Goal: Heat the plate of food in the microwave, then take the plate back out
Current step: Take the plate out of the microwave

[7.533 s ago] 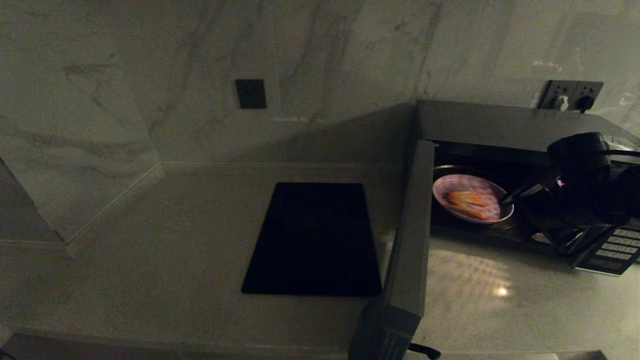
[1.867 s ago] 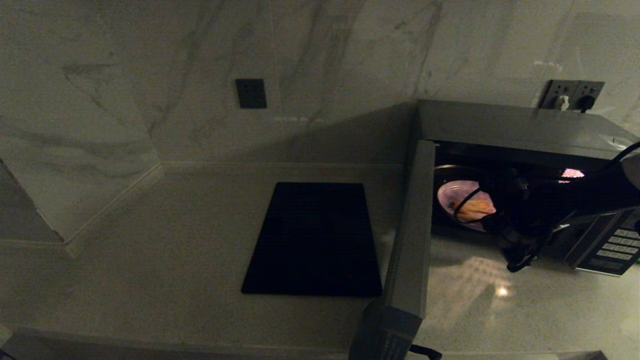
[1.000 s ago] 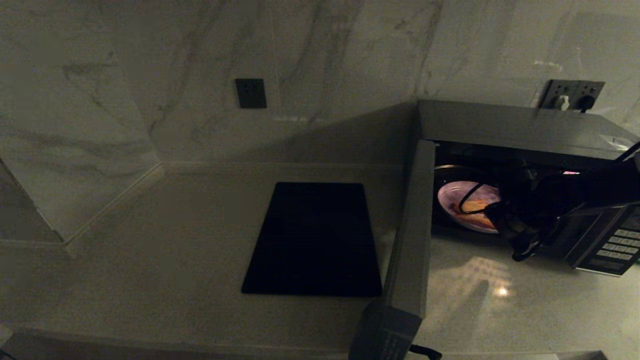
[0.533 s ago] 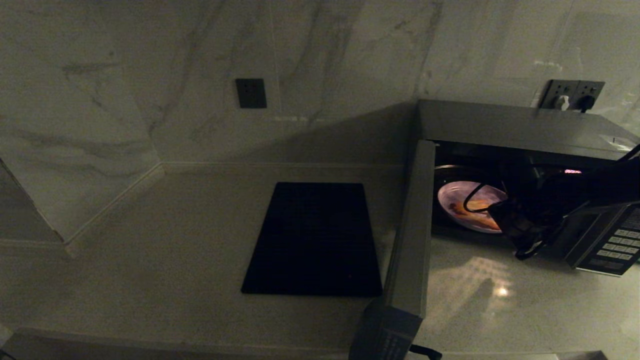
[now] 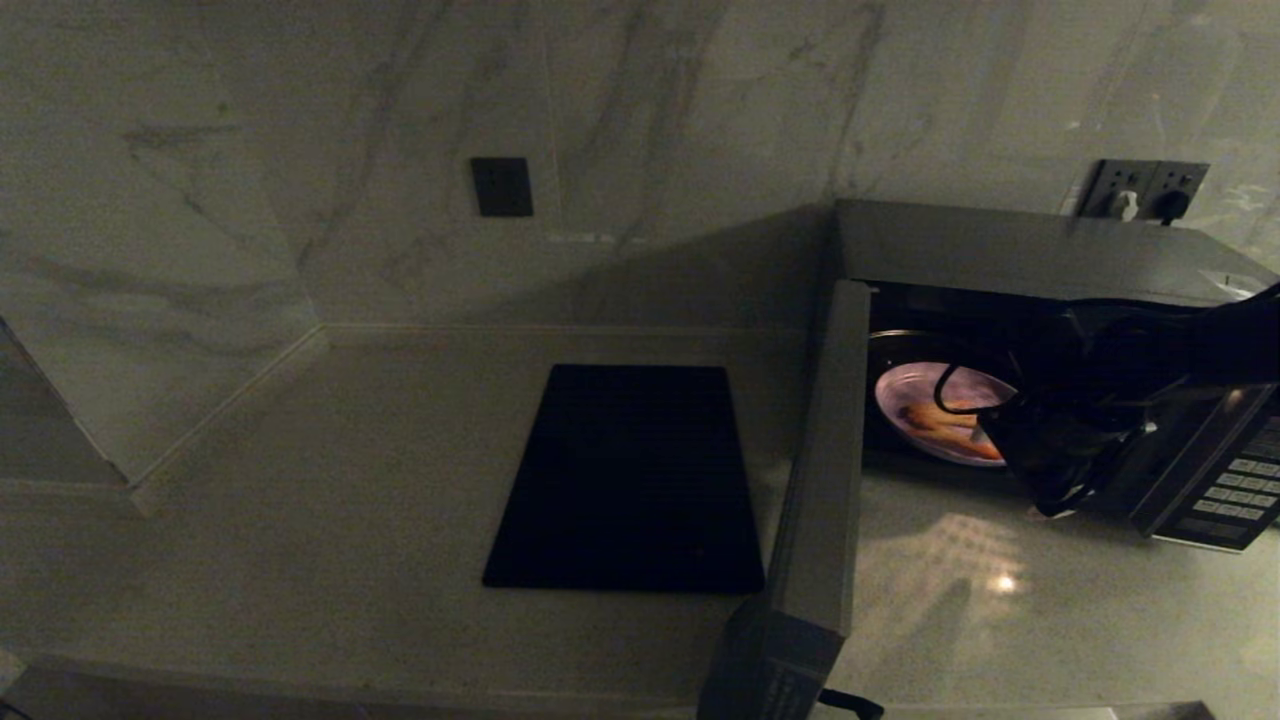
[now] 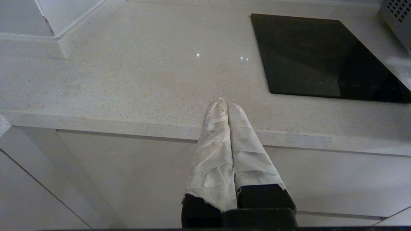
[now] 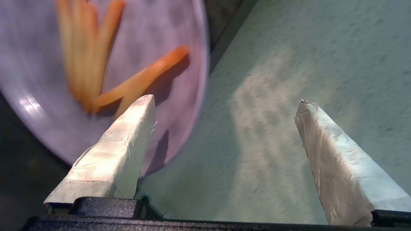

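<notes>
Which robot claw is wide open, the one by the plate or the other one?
The right gripper, at the plate of food. Its fingers stand far apart; the left gripper has its fingers pressed together.

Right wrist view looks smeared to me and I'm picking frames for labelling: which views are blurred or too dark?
Right wrist view: plate of food motion-blurred, right pincer crisp. Head view: very dim, microwave cavity lit, glare spot on the counter. Left wrist view: bright, sharp.

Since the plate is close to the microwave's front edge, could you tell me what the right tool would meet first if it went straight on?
Probably the near rim of the plate of food: the open right tool straddles it, one finger over the plate, the other over the counter. Depth is uncertain.
</notes>
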Robot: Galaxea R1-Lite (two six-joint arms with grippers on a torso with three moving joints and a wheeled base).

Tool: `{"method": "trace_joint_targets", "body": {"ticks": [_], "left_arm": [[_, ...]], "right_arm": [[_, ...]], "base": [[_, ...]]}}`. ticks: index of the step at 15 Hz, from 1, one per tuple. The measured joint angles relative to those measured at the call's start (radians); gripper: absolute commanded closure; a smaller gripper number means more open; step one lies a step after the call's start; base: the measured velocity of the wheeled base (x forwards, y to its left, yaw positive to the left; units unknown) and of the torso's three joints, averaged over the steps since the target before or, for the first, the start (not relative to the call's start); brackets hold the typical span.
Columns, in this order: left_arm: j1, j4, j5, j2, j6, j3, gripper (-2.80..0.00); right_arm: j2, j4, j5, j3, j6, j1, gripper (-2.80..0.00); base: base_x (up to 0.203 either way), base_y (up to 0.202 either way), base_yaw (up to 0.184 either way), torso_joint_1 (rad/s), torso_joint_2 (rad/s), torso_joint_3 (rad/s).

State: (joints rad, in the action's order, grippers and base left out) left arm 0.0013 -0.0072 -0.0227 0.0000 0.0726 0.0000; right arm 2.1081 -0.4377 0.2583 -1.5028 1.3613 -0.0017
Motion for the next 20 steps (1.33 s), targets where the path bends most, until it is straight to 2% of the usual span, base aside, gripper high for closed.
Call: {"method": "trace_joint_targets", "body": {"ticks": [3,16,17,20], "left_arm": [[0.0,0.0,0.0,0.0,0.0,0.0,0.0],[0.0,0.0,0.0,0.0,0.001,0.0,0.0],[0.0,0.0,0.0,0.0,0.0,0.0,0.0],[0.0,0.0,0.0,0.0,0.001,0.0,0.0]], "right_arm": [[0.0,-0.001,-0.042,-0.011,0.006,-0.001,-2.8],[0.033,0.003,-0.053,-0.011,0.026,-0.02,-2.8],[0.034,0.003,-0.054,-0.013,0.026,-0.019,0.0],[0.037,0.003,-0.053,-0.015,0.024,-0.02,0.0]], "base": [[0.0,0.0,0.0,0.0,0.0,0.0],[0.0,0.0,0.0,0.0,0.0,0.0],[0.0,0.0,0.0,0.0,0.0,0.0],[0.0,0.0,0.0,0.0,0.0,0.0]]}}
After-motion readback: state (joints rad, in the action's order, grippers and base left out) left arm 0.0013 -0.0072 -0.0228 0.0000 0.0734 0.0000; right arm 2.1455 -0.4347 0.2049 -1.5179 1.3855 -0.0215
